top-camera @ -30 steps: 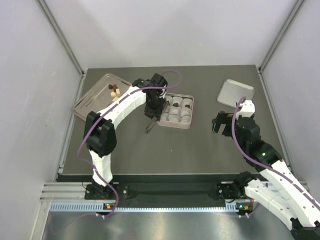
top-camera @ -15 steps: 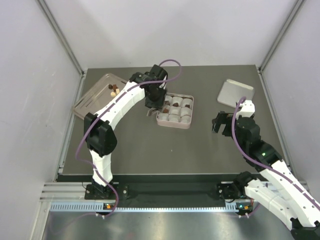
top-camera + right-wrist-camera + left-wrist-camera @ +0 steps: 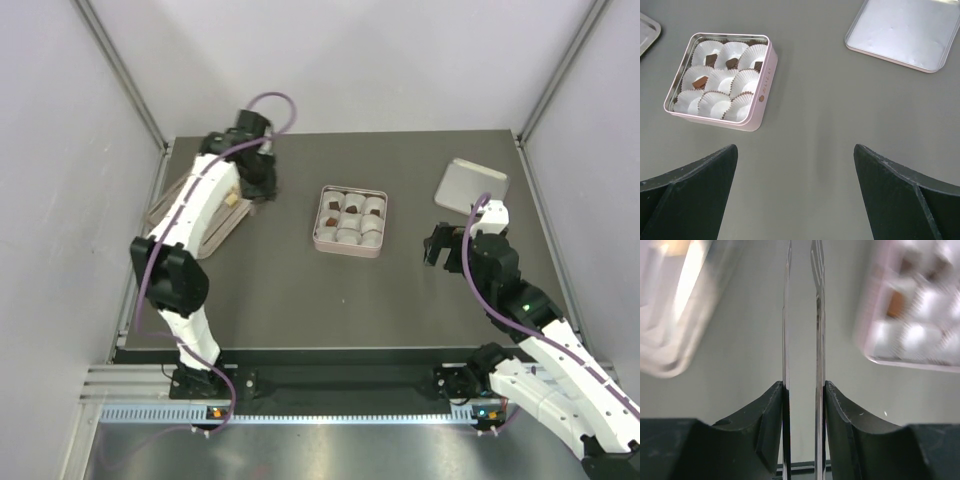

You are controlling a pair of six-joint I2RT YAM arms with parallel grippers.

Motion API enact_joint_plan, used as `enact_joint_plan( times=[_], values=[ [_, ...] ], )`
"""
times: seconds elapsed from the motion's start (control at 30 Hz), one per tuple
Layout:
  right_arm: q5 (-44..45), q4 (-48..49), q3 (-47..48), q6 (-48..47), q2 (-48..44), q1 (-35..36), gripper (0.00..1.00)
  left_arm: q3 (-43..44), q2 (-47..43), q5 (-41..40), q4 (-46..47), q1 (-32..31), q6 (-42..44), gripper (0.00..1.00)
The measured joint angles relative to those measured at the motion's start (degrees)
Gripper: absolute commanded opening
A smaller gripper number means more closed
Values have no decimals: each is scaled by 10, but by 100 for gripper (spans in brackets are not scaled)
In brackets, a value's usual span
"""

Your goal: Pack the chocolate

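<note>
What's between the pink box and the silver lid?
Nothing; the right wrist view shows only bare grey table between the pink box and silver lid.

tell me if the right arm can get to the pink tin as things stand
Probably yes. The right gripper hangs open to the right of the pink tin, with only bare table between them in its wrist view. The left gripper is beside the tray, so nothing seems in the way.
</note>
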Motion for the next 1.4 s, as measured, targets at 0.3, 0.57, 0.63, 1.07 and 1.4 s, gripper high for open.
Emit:
enact_joint_plan(
  times=[0.3, 0.57, 0.63, 1.07, 1.4],
  values=[
    [-2, 2, 0, 4, 0, 0, 100, -70, -72, 17, 17, 214, 5, 43],
    [-3, 2, -1, 4, 0, 0, 100, -95, -65, 56, 35, 219, 26, 48],
    [-3, 2, -1, 4, 0, 0, 100, -96, -57, 62, 42, 228, 31, 48],
    [-2, 2, -1, 3, 0, 0, 100, -104, 12, 75, 65, 246, 52, 47],
    [0, 8, -1, 0, 4, 0, 100, -104, 43, 66, 66, 247, 63, 46]
  ],
)
